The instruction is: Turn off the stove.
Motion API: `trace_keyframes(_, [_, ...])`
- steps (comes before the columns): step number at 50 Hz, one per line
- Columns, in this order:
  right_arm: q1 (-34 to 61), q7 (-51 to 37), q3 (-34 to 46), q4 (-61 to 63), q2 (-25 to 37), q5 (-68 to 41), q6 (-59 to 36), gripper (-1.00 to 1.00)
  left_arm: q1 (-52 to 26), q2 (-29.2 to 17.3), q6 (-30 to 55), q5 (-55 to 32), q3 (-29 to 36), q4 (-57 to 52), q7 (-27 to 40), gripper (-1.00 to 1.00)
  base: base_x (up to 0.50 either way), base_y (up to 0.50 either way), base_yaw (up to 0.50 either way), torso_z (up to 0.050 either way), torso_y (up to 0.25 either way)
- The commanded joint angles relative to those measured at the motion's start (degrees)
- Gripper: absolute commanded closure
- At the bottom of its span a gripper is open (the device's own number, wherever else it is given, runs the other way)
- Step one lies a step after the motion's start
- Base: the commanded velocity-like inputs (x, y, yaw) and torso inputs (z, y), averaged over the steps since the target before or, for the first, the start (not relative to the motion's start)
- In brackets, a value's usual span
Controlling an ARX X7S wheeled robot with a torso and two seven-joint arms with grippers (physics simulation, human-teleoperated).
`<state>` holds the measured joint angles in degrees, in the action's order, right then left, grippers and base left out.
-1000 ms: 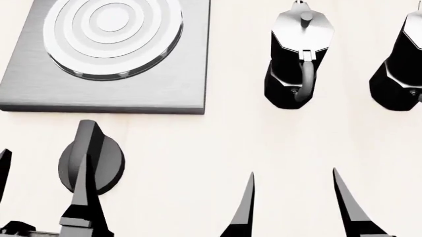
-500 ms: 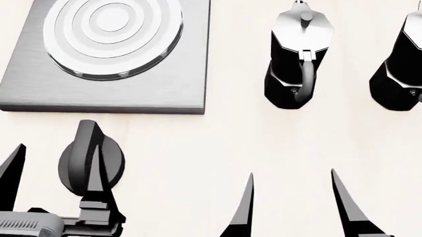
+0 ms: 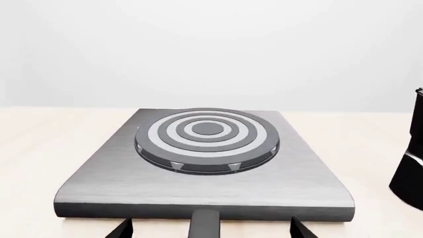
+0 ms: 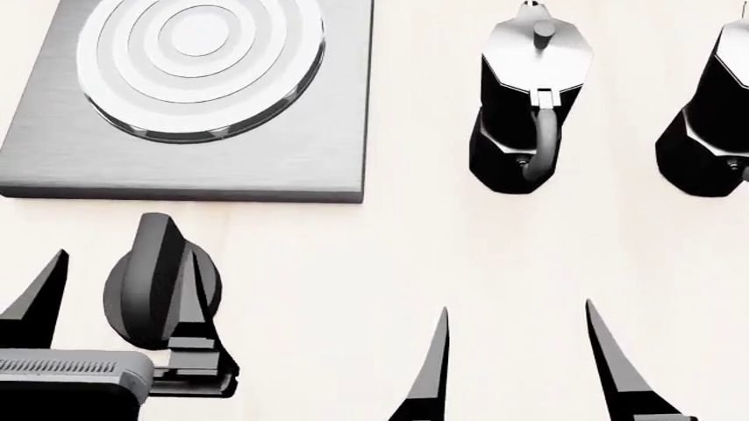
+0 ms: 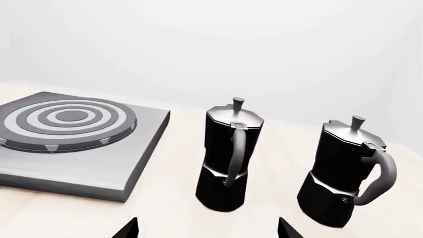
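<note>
- The stove [image 4: 188, 96] lies flat on the pale counter [image 4: 387, 254], its round ringed burner [image 4: 199, 57] set in the grey slab.
- The knob [image 4: 158, 285] is a separate black piece on the counter just in front of the stove's near edge, toward the slab's left half. Its raised ridge points roughly at the stove, so it looks made to be pinched across and twisted.
- The left hand [image 4: 123, 298] hangs over the knob with its fingers spread. One finger is at the knob's left and apart from it; the other overlaps the knob's right side. I cannot tell whether that one touches it.
- That straddle seems deliberate: with the ridge between the fingers, closing them would grip it for a turn. The ridge appears centred in the left wrist view, with the stove straight ahead.
- The right hand [image 4: 521, 360] is open and holds nothing, well to the right of the stove and short of the two moka pots [image 4: 527, 105]. It looks parked clear of the knob and out of the left arm's way.
- Judged from this, the grip is not yet made and the turn remains to be done.
</note>
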<state>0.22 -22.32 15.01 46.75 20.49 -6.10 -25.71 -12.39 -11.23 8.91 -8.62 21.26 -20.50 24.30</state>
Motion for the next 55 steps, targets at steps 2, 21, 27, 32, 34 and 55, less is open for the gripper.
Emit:
trace_keyframes(2, [0.04,-0.21,0.13,0.03,0.19,-0.17,-0.01,-1.00,-1.12,0.20,-1.76,1.05,0.45,3.43,0.71,-1.00,0.00,0.00,0.00,0.000,0.000])
trace_keyframes(21, [0.21,-0.38,0.36,-0.12,0.46,-0.53,-0.02,-1.00,-1.98,0.06,-3.22,1.20,0.55,6.03,1.59,-1.00,0.00,0.00,0.00,0.000,0.000])
trace_keyframes(27, [0.13,-0.48,0.42,-0.17,0.57,-0.58,0.11,-1.00,-2.03,-0.06,-3.46,1.23,0.61,6.46,1.88,-1.00,0.00,0.00,0.00,0.000,0.000])
trace_keyframes(32, [0.09,-0.56,0.44,-0.20,0.62,-0.68,0.19,-1.00,-2.03,-0.17,-3.48,1.02,0.58,6.56,2.07,-1.00,0.00,0.00,0.00,0.000,0.000])
trace_keyframes(34, [0.09,-0.60,0.50,-0.23,0.63,-0.67,0.20,-1.00,-2.08,-0.20,-3.53,0.99,0.57,6.69,2.18,-1.00,0.00,0.00,0.00,0.000,0.000])
trace_keyframes(55, [0.49,-0.75,0.82,-0.72,0.80,-1.08,0.31,-1.00,-3.53,-0.21,-4.83,1.00,0.85,9.79,2.71,-1.00,0.00,0.00,0.00,0.000,0.000])
